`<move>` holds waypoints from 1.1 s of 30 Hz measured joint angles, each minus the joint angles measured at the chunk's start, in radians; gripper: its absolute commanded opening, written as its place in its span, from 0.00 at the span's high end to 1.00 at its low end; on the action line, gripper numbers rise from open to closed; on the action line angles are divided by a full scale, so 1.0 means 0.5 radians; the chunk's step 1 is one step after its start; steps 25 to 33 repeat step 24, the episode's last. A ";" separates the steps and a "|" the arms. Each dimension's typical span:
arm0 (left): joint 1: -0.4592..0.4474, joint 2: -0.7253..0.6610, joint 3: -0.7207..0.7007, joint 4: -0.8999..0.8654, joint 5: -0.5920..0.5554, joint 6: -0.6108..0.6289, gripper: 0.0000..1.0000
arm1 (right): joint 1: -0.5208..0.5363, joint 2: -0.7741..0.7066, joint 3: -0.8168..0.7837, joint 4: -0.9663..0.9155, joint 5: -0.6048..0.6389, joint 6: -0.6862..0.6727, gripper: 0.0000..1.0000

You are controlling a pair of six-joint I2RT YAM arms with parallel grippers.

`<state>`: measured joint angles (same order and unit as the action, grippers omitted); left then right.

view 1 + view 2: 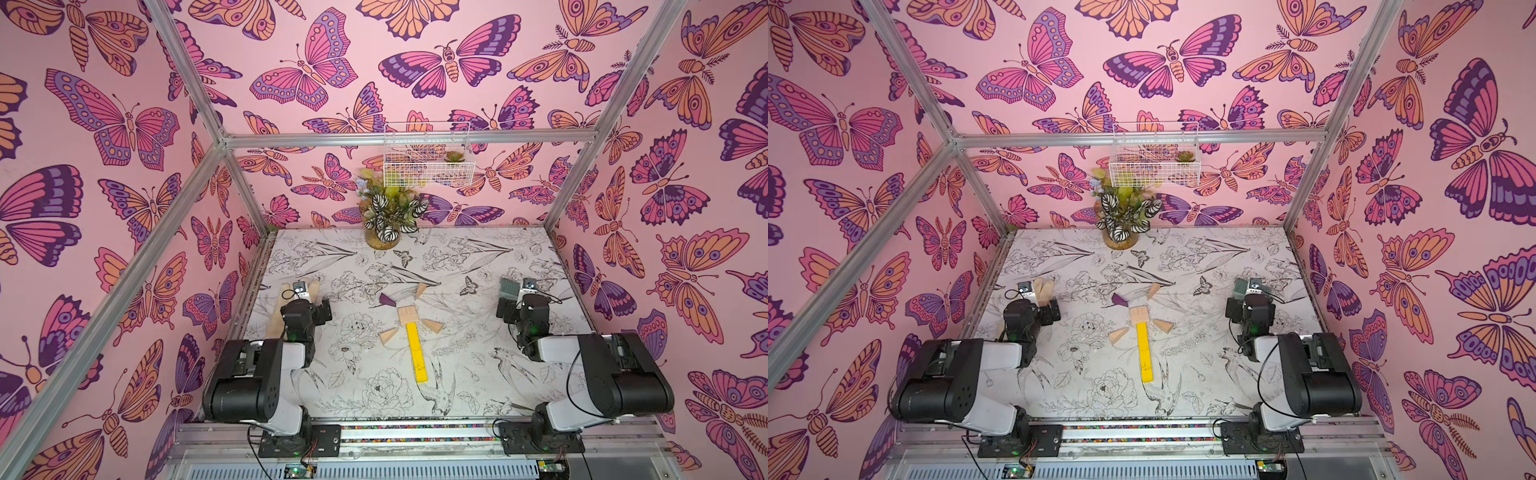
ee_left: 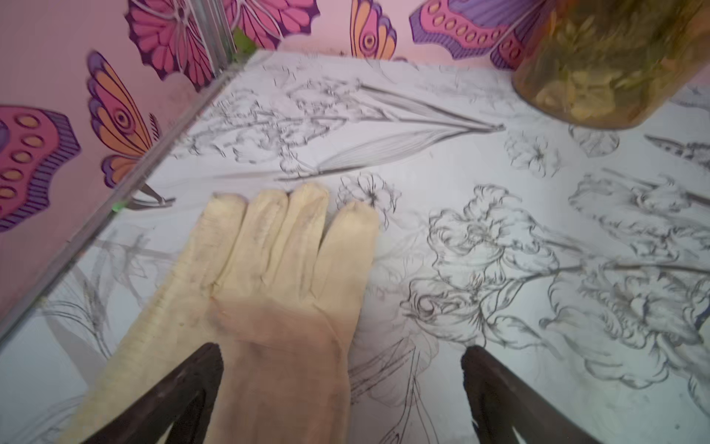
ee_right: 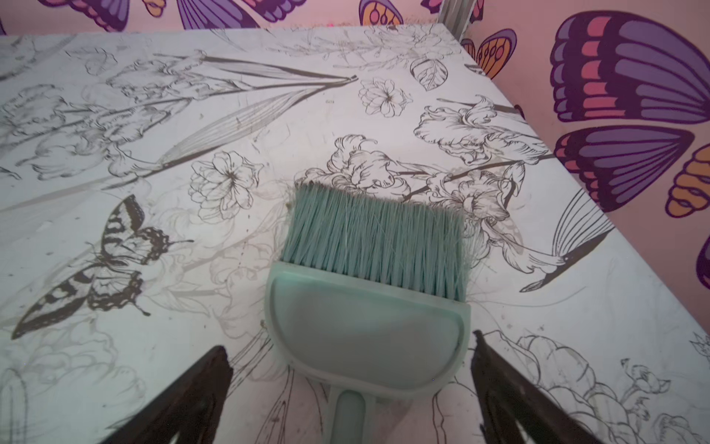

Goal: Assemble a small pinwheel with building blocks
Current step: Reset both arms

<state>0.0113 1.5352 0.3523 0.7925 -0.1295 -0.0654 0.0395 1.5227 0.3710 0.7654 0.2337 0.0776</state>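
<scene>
The pinwheel lies flat mid-table in both top views: a pale wooden square (image 1: pixel 407 316) with a long yellow stem (image 1: pixel 417 351) running toward the front. Around the square sit a purple wedge (image 1: pixel 388 299) and three wooden wedges (image 1: pixel 420 290) (image 1: pixel 435 327) (image 1: pixel 389 336), slightly apart from its corners. My left gripper (image 2: pixel 342 350) is open at the table's left, low over a beige glove (image 2: pixel 276 269). At the right side, my right gripper (image 3: pixel 351 346) is open, its fingers on either side of a teal hand brush (image 3: pixel 372 238) lying on the table. Both grippers are far from the blocks.
A potted plant in a glass jar (image 1: pixel 388 220) stands at the back centre, and a white wire basket (image 1: pixel 428 160) hangs on the back wall above it. Pink butterfly walls and aluminium frame posts close in the table's left, right and back sides.
</scene>
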 measured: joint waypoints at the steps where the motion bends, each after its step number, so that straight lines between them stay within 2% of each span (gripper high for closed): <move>1: 0.003 0.012 -0.003 0.044 0.013 0.010 0.00 | -0.001 0.005 0.004 0.039 -0.012 0.000 0.01; 9: 0.007 0.009 0.027 0.163 0.064 0.031 0.00 | -0.002 -0.005 0.019 0.094 -0.047 0.000 0.01; 33: 0.007 0.008 0.028 0.194 0.066 0.047 0.00 | -0.002 -0.009 0.019 0.093 -0.052 0.000 0.01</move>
